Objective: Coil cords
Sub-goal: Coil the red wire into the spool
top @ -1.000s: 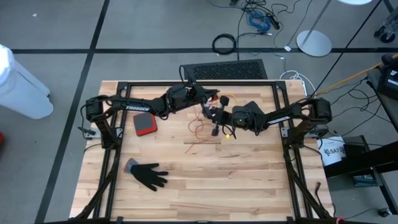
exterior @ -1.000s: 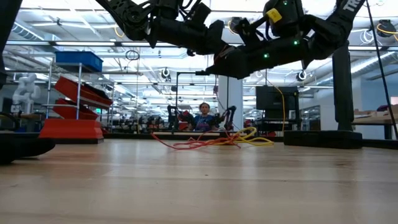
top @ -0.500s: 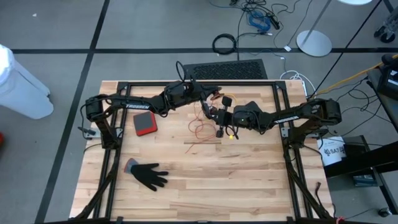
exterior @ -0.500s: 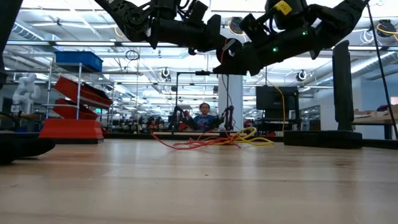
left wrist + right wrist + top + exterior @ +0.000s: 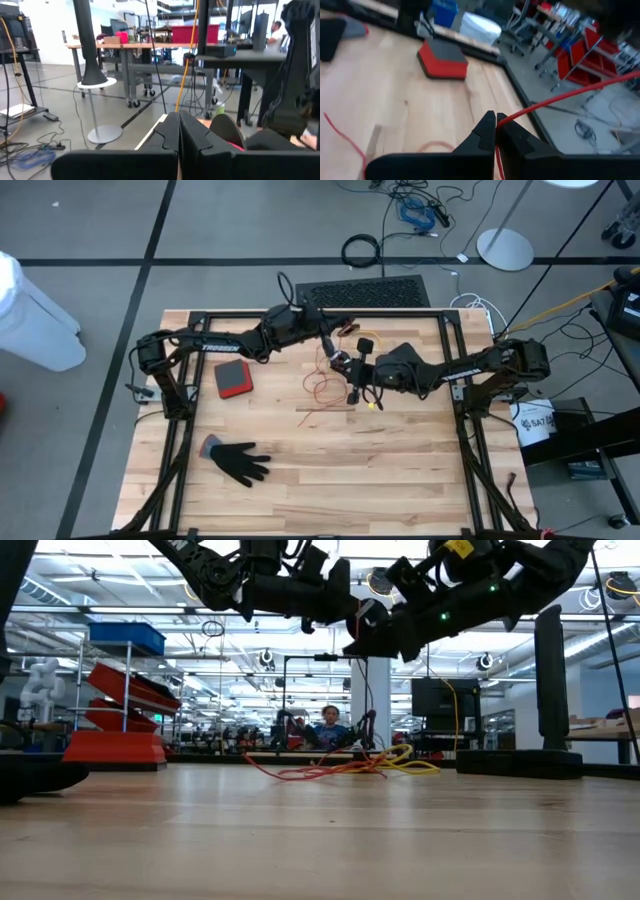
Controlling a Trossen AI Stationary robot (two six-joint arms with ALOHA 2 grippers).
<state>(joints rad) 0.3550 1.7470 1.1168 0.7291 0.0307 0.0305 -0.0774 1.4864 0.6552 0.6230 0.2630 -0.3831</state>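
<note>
Right gripper (image 5: pixel 495 125) is pinching the thin orange-red cord (image 5: pixel 570 95) above the wooden table (image 5: pixel 400 460); left gripper (image 5: pixel 179 131) is hovering closed on the same cord at the far edge.

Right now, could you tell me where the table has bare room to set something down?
The near strip of table, right of the black glove, is bare, as is the right side below the right arm. It is crowded at the far middle, where both arms meet over the orange cord, beside the red pad.

Orange cord (image 5: pixel 330 768) tangle on tabletop (image 5: pixel 320 840), arms overhead.
</note>
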